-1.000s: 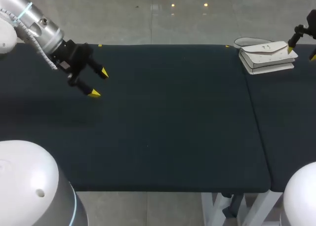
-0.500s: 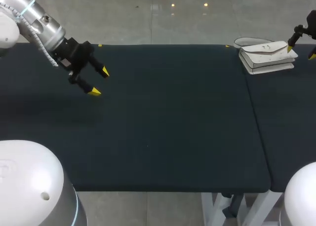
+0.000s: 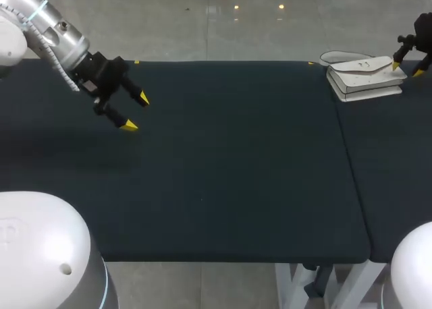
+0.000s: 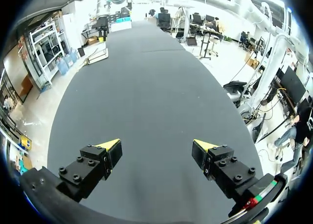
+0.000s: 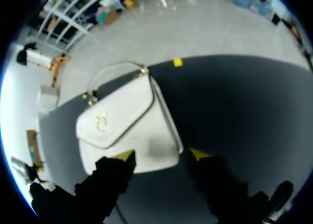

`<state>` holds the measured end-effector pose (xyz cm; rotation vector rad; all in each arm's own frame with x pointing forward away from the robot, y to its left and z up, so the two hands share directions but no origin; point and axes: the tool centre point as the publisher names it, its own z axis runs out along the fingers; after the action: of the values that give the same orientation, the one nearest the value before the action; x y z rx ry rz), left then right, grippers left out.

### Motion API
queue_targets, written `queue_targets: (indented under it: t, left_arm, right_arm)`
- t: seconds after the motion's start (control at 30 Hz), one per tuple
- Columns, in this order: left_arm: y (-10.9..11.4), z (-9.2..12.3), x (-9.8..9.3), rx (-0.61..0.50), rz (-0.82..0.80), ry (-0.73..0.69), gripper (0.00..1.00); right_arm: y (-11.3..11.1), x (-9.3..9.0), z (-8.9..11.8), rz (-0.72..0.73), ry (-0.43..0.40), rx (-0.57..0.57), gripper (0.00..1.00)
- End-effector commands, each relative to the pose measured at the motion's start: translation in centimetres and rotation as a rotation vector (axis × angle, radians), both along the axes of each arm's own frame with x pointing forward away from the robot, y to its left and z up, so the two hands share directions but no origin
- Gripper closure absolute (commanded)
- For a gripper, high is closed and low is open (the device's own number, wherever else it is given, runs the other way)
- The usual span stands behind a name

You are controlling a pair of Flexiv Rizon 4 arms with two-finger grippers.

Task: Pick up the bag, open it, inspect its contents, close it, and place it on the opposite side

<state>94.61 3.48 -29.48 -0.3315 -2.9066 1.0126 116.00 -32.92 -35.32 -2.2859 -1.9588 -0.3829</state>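
Bag, white with a flap front, lay flat near the far right corner of the dark surface, its thin handle curved out toward the far edge. A small gold emblem sat on the flap, too small to read. The right tool hung over the bag's right end, fingers spread wide, gripping nothing. Well apart, over the far left of the surface, the left tool was also spread wide and held nothing.
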Motion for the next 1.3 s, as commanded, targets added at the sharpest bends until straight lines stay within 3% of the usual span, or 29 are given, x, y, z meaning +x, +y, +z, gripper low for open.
queue_targets:
  t: [0.03, 0.13, 1.3]
  left_arm:
    - [0.0, -0.1, 0.1, -0.003, -0.001, 0.000, 0.00]
    - [0.0, -0.1, 0.1, -0.003, -0.001, 0.000, 0.00]
    - [0.0, -0.1, 0.1, -0.003, -0.001, 0.000, 0.00]
  right_arm:
    - [0.3, 1.1, -0.3, 0.039, 0.094, 0.008, 0.81]
    - [0.7, 1.0, -0.7, 0.049, 0.098, 0.009, 1.00]
    - [7.5, -4.0, 3.4, 0.163, -0.002, -0.027, 1.00]
